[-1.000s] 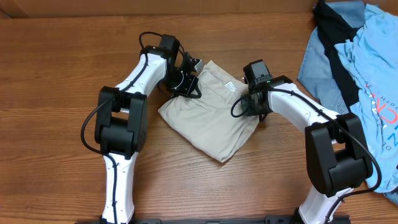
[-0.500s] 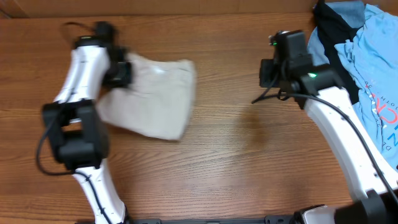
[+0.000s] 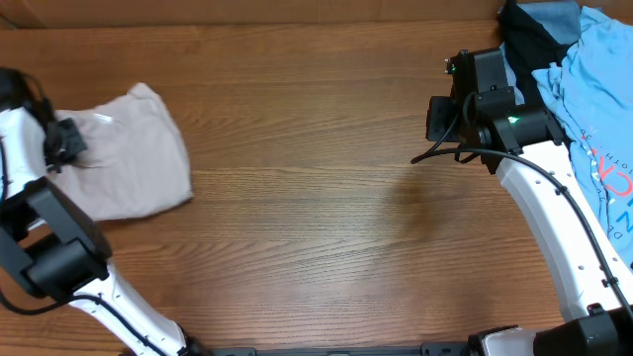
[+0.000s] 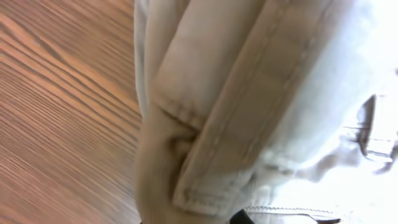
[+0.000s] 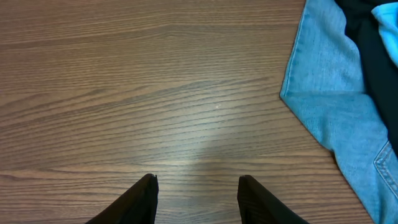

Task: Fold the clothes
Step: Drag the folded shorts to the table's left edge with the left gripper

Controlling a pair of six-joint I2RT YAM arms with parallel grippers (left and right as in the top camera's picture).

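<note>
The big brown wooden table (image 3: 316, 227) fills most of the top view. At its far right end lies a pile of other clothes (image 3: 588, 109), with light blue, black and jeans-blue cloth all heaped together.

The shorts (image 3: 134, 163) lie at the left end of the table, well away from that pile. They are light beige and sit in a soft, folded bundle, flat on the wood.

The left arm (image 3: 54, 262) is white with black joints and reaches up along the left edge. The right arm (image 3: 554, 218) reaches up the right side, near the pile.

The left gripper (image 3: 64, 143) is at the left edge of the shorts. Its close camera sees beige cloth, a thick stitched seam (image 4: 249, 118) and bare wood on the left, so the tips are hidden. From above they look pinched together on the edge of the shorts.

The right gripper (image 5: 198, 178) hangs over bare wood, just beside the blue cloth. Its two dark fingers (image 5: 140, 199) stand apart, and nothing is between them.
</note>
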